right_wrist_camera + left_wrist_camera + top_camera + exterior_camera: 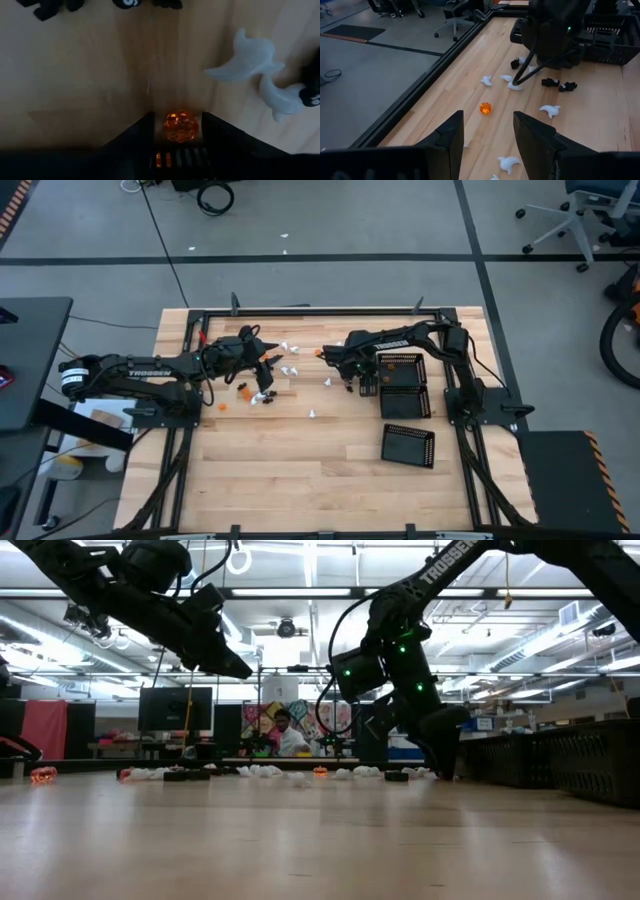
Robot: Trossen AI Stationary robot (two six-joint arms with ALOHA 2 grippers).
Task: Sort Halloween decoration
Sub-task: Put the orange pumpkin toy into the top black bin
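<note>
Small Halloween decoration pieces lie scattered on the wooden table (300,470): white ghosts (550,110), orange pumpkins (485,108) and black pieces (559,85). My right gripper (177,132) points down at the table's middle (343,370). An orange pumpkin (181,126) sits between its parted fingertips, and two white ghosts (247,57) lie beside it. My left gripper (487,145) hangs open above the table to the left (266,368), with nothing between its fingers. My right gripper comes from above, and its fingers (142,132) stand close on either side of the orange pumpkin's flanks (170,127). Whether they touch the pumpkin I cannot tell.
Black perforated trays stand side by side at the right (402,370), and another lies nearer the front (408,445). A black frame rail (320,310) runs along the far edge. A person (290,735) sits in the room beyond the table. Bare wood spreads across the near half.
</note>
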